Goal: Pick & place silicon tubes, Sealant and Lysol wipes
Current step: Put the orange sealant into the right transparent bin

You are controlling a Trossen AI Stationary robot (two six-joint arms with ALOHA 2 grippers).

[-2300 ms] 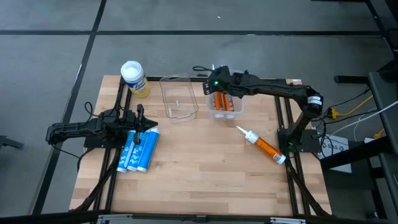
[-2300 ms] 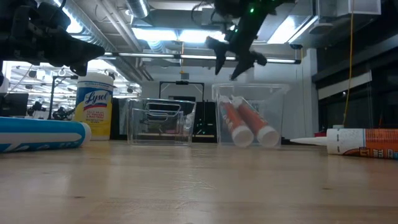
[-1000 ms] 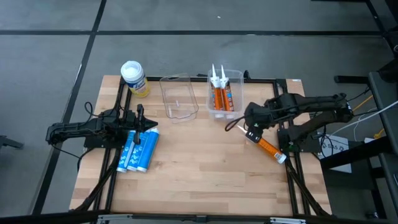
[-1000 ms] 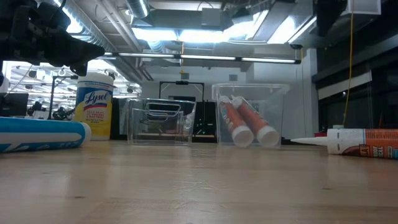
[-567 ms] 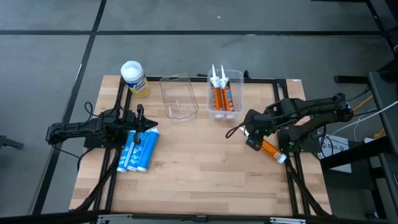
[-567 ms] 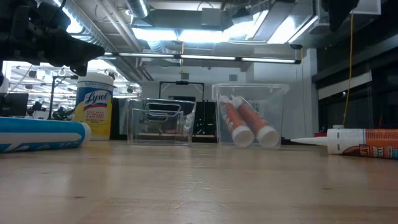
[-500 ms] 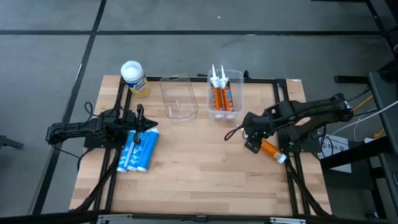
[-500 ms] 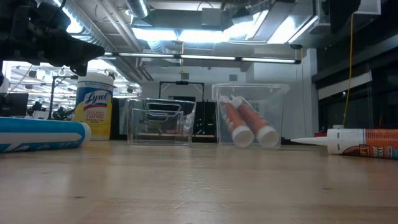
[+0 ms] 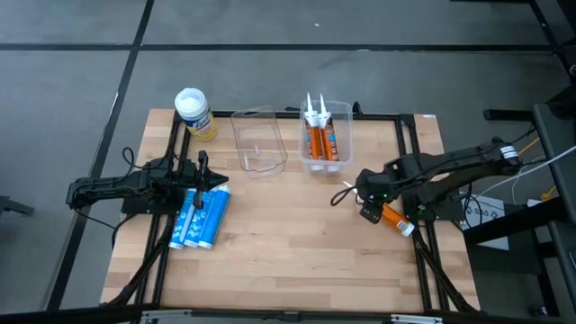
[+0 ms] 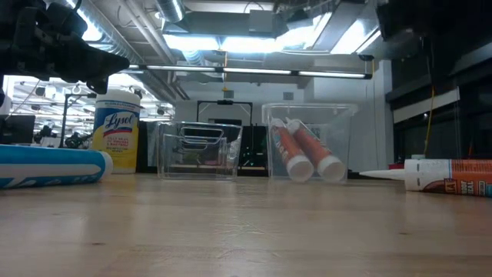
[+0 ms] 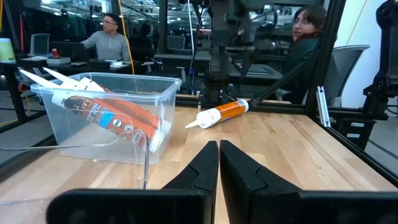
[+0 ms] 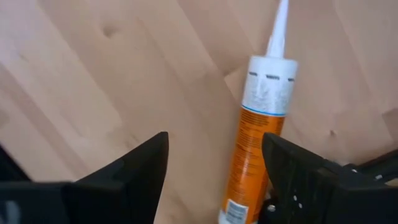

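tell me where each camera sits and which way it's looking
High view: overhead, facing straight down at the table; both arms show.
Low view: at tabletop height, facing across; the left arm shows dark, upper left.
Left wrist view: behind the shut left hand, facing the sealant bin.
Right wrist view: above the open right hand, facing down.
All four share the loose sealant tube.

A lab: seated people (image 11: 109, 38), monitors (image 11: 41, 43), exposed ceiling ducts (image 10: 131, 31).
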